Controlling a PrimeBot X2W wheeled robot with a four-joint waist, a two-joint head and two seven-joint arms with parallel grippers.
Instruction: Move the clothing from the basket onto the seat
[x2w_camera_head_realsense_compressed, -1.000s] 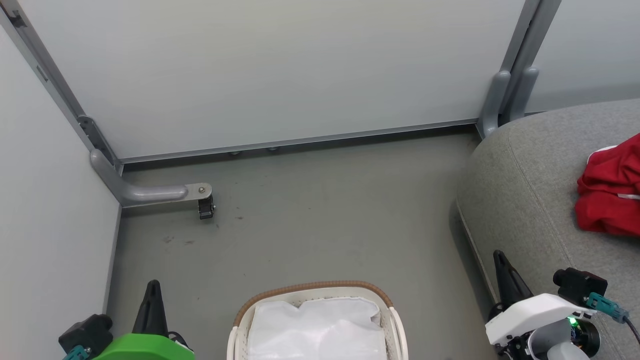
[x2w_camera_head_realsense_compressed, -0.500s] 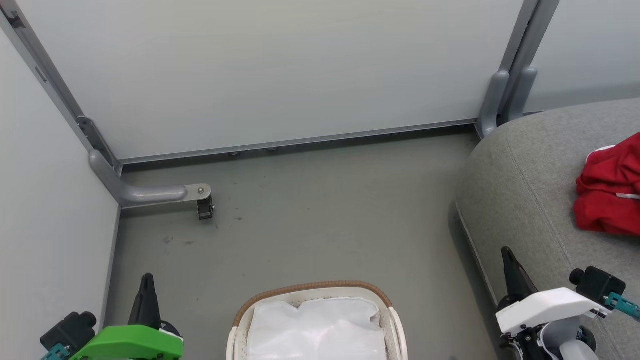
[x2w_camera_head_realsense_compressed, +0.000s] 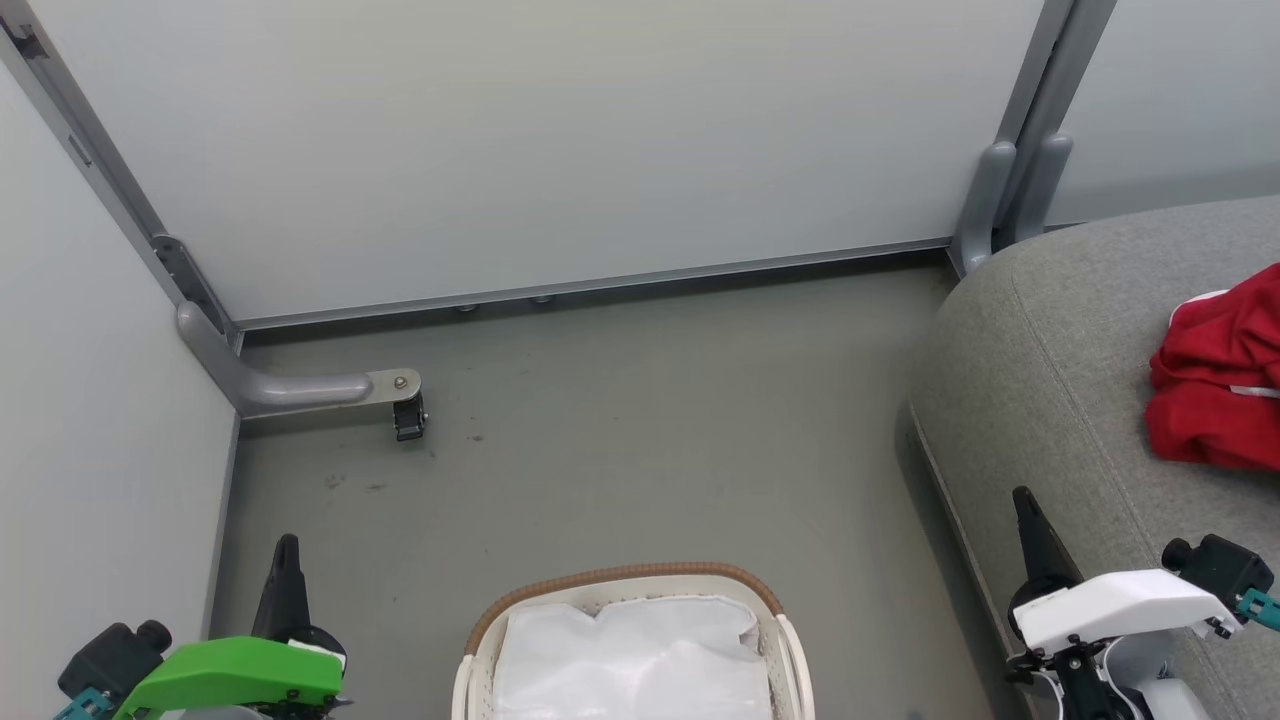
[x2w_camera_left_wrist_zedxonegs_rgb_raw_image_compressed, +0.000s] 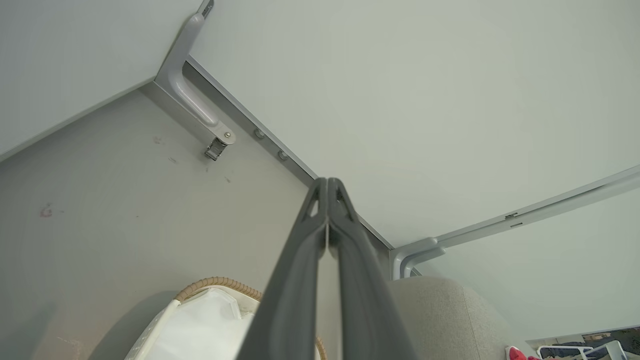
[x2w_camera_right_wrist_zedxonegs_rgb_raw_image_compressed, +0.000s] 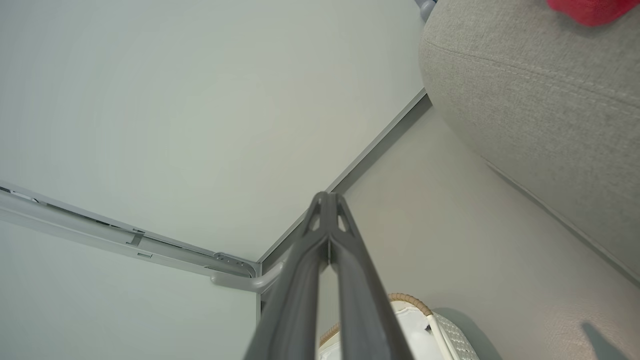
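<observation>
Both arms are moving outward toward the head view's sides since a second ago. Seat (x2w_camera_head_realsense_compressed: 1060, 380) is carrying the clothing (x2w_camera_head_realsense_compressed: 1215, 400), a red heap at its far right. Basket (x2w_camera_head_realsense_compressed: 620, 573) is holding a white liner (x2w_camera_head_realsense_compressed: 630, 660). Clothing is probably handling light and limp, so pinching a raised fold is suiting best. Left gripper (x2w_camera_head_realsense_compressed: 286, 548) and right gripper (x2w_camera_head_realsense_compressed: 1027, 510) are staying fully closed, gripping nothing.

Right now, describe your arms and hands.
The left hand has two long dark tapered fingers and a bright green cover. The right hand has matching fingers and a white cover. Each carries a black camera block with a teal connector.
</observation>
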